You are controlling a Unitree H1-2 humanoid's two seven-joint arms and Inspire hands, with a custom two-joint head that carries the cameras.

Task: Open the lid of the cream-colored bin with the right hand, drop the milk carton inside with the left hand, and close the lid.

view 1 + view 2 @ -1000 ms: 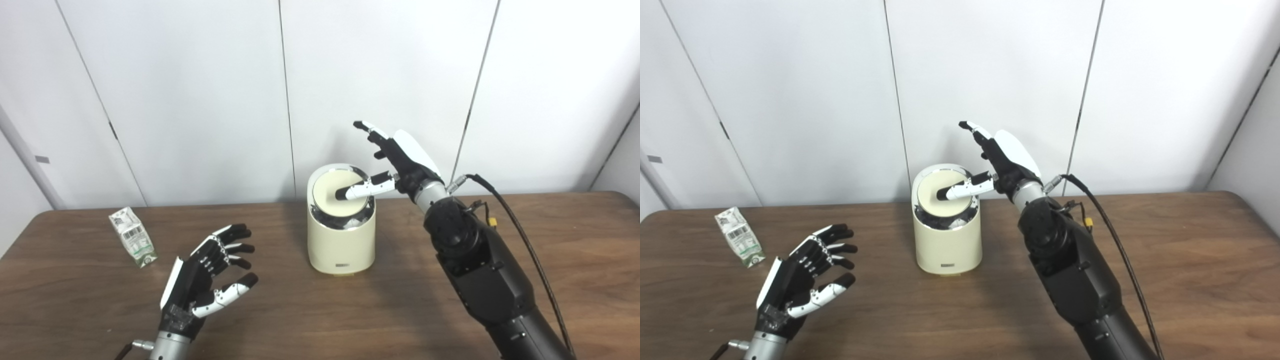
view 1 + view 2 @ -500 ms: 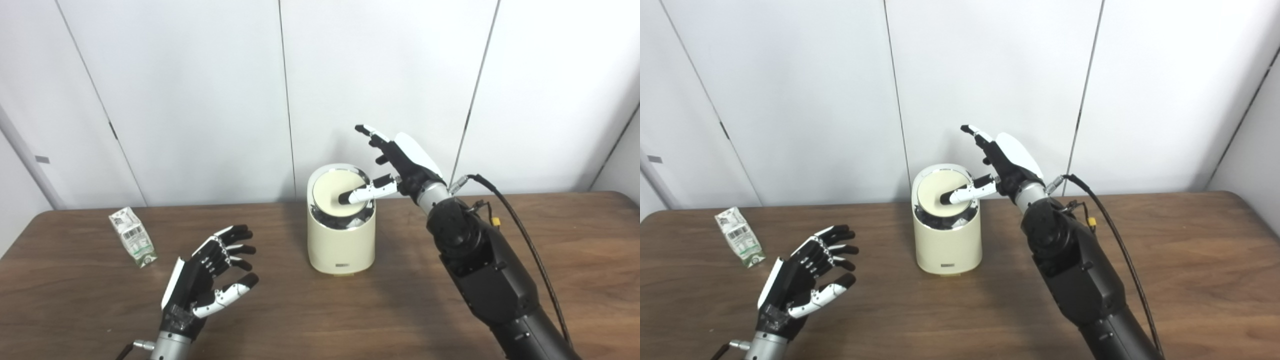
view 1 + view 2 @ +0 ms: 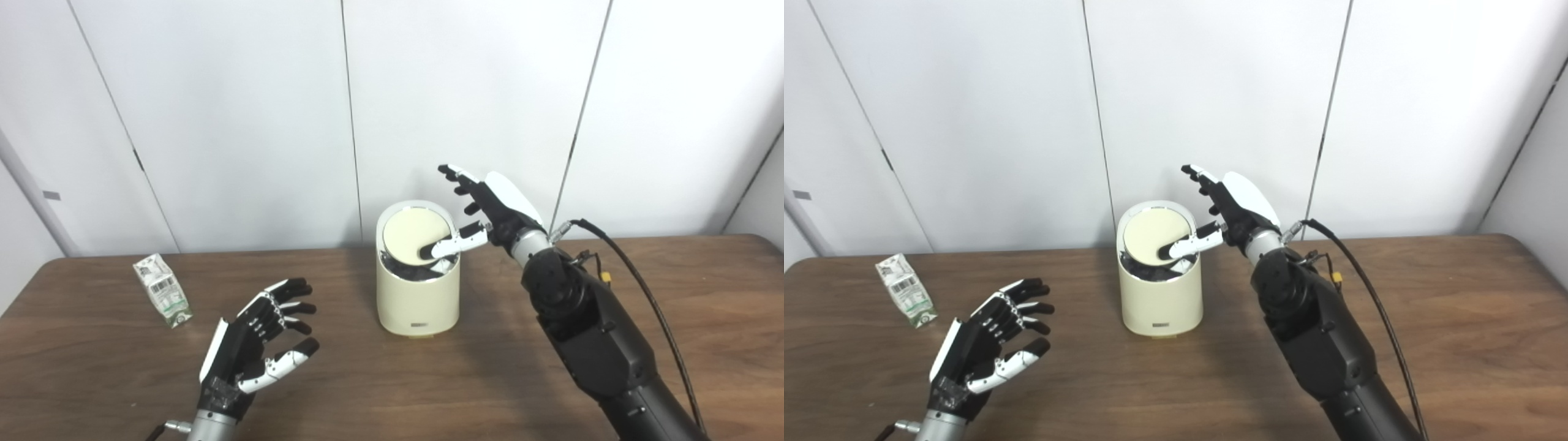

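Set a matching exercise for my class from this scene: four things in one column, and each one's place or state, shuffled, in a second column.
Things
1. milk carton
2. lid
3. left hand
4. right hand

Places or states
A. thumb resting on the lid of the bin
B. open, holding nothing, over the table's near left
C. tilted, with a dark gap showing under it
D. on the table at far left, apart from both hands

Pairs: 1-D, 2-C, 3-B, 4-A
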